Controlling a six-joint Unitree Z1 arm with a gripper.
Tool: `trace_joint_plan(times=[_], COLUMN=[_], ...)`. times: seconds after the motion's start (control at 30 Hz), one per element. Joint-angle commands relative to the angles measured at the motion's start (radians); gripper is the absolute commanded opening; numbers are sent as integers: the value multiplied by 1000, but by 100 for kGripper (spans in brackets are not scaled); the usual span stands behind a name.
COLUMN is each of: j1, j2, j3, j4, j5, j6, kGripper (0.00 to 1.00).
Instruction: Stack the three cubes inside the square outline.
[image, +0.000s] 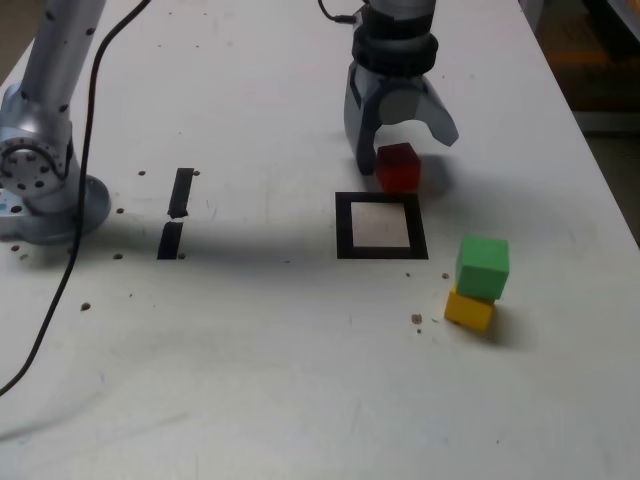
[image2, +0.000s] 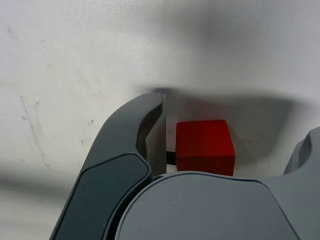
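Starting nearest the camera in the exterior view, a yellow cube (image: 468, 309) sits on the white counter (image: 280, 380) toward the view's right, with a green cube (image: 483, 266) stacked on it, turned a little so the yellow corner pokes out beneath. Much of the yellow block's top is covered. Farther back and left of that pair lies the square outline (image: 380, 226), a black tape frame with a pale centre, nothing inside it. Just beyond its far edge, close to the frame, rests the red cube (image: 398, 167) (image2: 205, 146), plain and solid-coloured like the others. That makes three cubes, one of each colour, and one outline. Two short black tape strips (image: 176, 213) lie end to end well to the left. The gripper (image: 401, 140) (image2: 235, 150) hangs over the red cube with its jaws spread wide, one on each side; in the wrist view a gap shows between the nearer jaw and the block, while the other jaw is cut off at the frame's edge. The arm's base (image: 45, 180) stands at the far left, partly cropped.
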Motion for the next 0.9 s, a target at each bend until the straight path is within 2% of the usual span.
trace_joint_plan(times=[0.0,0.2,0.3,0.4,0.63,0.73,0.87], j1=[2,2,2,2,-1,-3,-11], j2=[5,8,7,3,-20,-31,-60], j3=[8,54,78,93,103,107,112], j4=[-12,-76,-108,-127,-185,-196,-186], j5=[1,-4,-6,-3,25,26,36], j6=[1,1,1,1,16,28,30], kGripper=[92,88,80,67,24,16,11])
